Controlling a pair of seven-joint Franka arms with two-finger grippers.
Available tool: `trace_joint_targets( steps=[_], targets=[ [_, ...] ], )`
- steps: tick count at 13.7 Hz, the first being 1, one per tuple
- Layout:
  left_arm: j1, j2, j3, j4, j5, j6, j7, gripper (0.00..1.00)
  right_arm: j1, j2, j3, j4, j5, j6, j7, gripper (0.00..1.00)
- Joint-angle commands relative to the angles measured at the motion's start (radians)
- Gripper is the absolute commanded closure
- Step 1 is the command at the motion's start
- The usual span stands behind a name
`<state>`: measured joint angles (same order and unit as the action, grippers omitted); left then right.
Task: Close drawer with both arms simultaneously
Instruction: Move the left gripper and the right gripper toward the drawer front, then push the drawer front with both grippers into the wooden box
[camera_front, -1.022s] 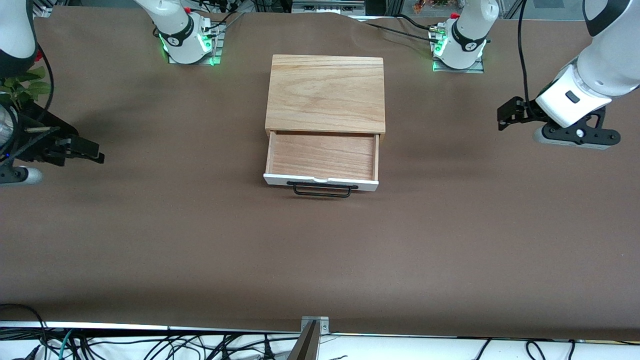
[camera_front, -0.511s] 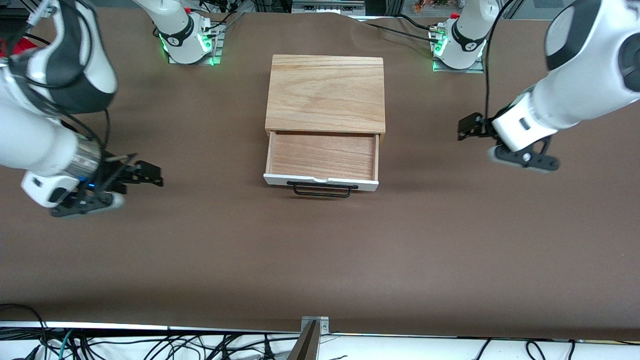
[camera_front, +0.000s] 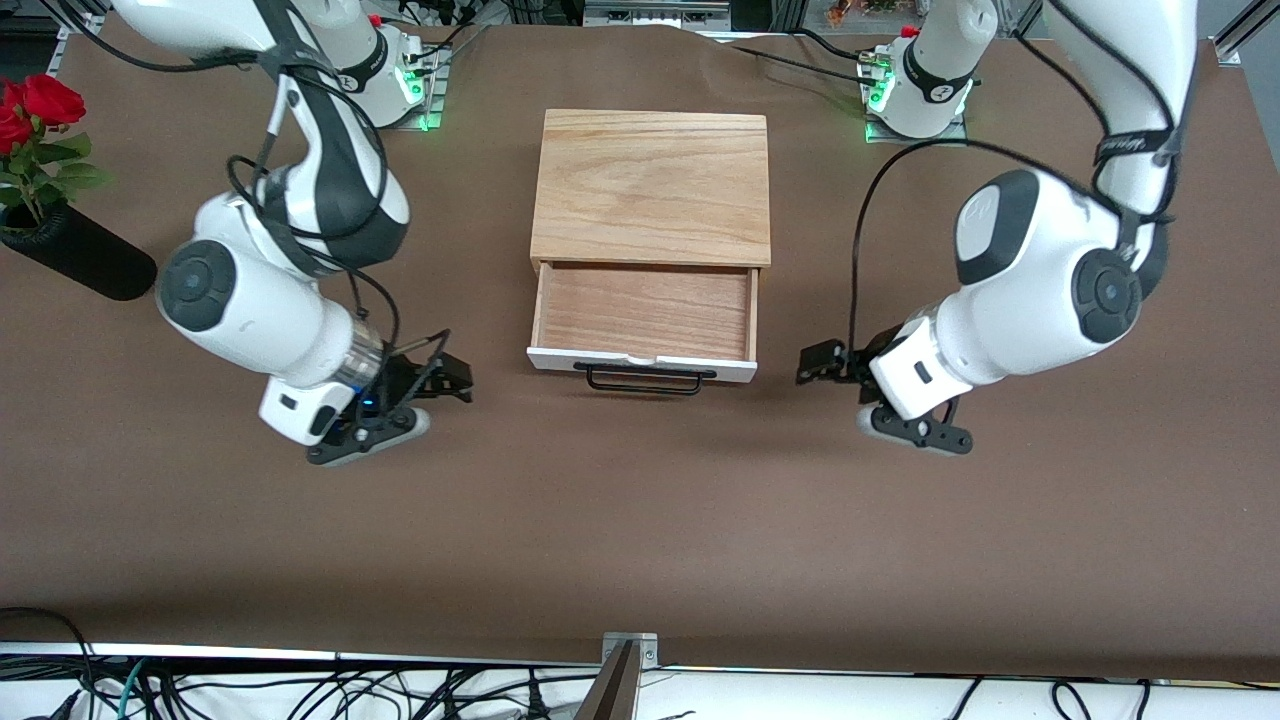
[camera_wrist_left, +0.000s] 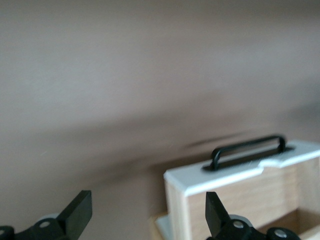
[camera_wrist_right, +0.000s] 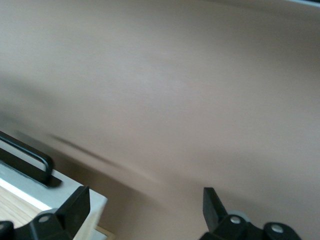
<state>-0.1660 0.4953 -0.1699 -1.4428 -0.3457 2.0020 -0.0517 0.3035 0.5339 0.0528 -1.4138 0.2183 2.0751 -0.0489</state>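
Brown matte table covering (camera_front: 640, 520) stretched under everything, with a light-wood box (camera_front: 652, 187) sitting near its middle between the two arm bases. At about ten o'clock in the front view, toward the right arm's end of the table, a black cylindrical vase (camera_front: 80, 262) stood upright with red roses and green leaves (camera_front: 30, 110) at its mouth.

Next came the right arm, white with black joint bands (camera_front: 290, 290), reaching down from its base at the top of that view. Its black two-finger right gripper (camera_front: 455, 378) hung high over the covering at roughly nine o'clock from the drawer's front, just beside the corner of the white panel but apart from it. The right wrist view showed its fingers (camera_wrist_right: 75, 207) spread wide with nothing between them, the panel corner close by.

At the centre, the shallow light-wood drawer with a white front panel (camera_front: 645, 320) stood pulled out of the box toward the front camera, its thin black wire handle (camera_front: 645, 379) at six o'clock.

At three o'clock from the drawer, the left arm, also white and black (camera_front: 1040, 290), held the black two-finger left gripper (camera_front: 815, 362) high over the covering, near the panel's corner and apart from it. Its fingers (camera_wrist_left: 77, 212) were likewise spread with nothing gripped.
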Motion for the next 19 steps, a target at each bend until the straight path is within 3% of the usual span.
trace_joint_targets(
  steps=[1,4,7,13,19],
  targets=[
    [-0.05,0.071,0.001,0.045,-0.067,0.093,0.009,0.0,0.037,0.047,-0.005,0.003,0.046,0.081,0.001,0.0],
    [-0.088,0.124,0.0,0.044,-0.108,0.19,0.01,0.0,0.094,0.101,-0.004,0.003,0.047,0.184,0.052,0.0],
    [-0.121,0.155,0.0,0.036,-0.116,0.201,0.01,0.0,0.144,0.135,-0.004,0.004,0.047,0.244,0.152,0.0],
    [-0.155,0.17,-0.006,0.007,-0.118,0.187,0.007,0.0,0.177,0.156,0.001,0.003,0.112,0.218,0.15,0.0],
    [-0.155,0.17,-0.006,-0.011,-0.118,0.149,0.003,0.0,0.174,0.159,0.021,0.003,0.184,0.073,0.15,0.0]
  ],
)
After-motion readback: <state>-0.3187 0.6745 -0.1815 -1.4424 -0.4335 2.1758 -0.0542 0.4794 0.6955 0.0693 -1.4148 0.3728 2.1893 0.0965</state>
